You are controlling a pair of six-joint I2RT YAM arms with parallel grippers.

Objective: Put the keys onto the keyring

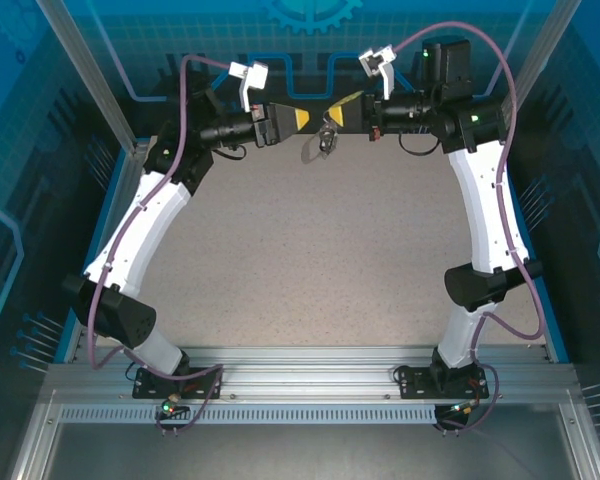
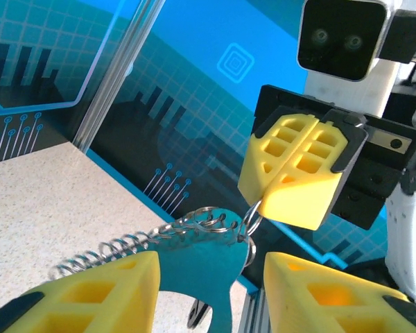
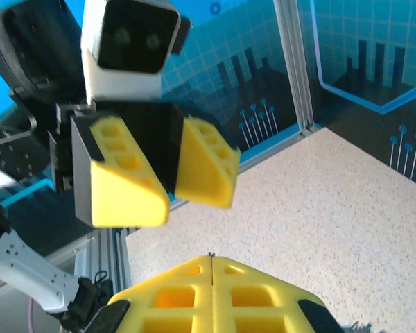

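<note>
The left gripper [image 2: 211, 277], at the bottom of its wrist view, is spread and holds nothing. The keyring [image 2: 201, 223] hangs at centre frame, one ring pinched by the right gripper [image 2: 272, 199], pressed together at upper right. That pinch should hold steady while the left closes squarely on a free ring.

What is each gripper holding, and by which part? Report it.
The right gripper, jaws shut, pinches the keyring by a silvery metal ring at its top; the rest dangles. The left gripper, jaws open, holds nothing.
</note>
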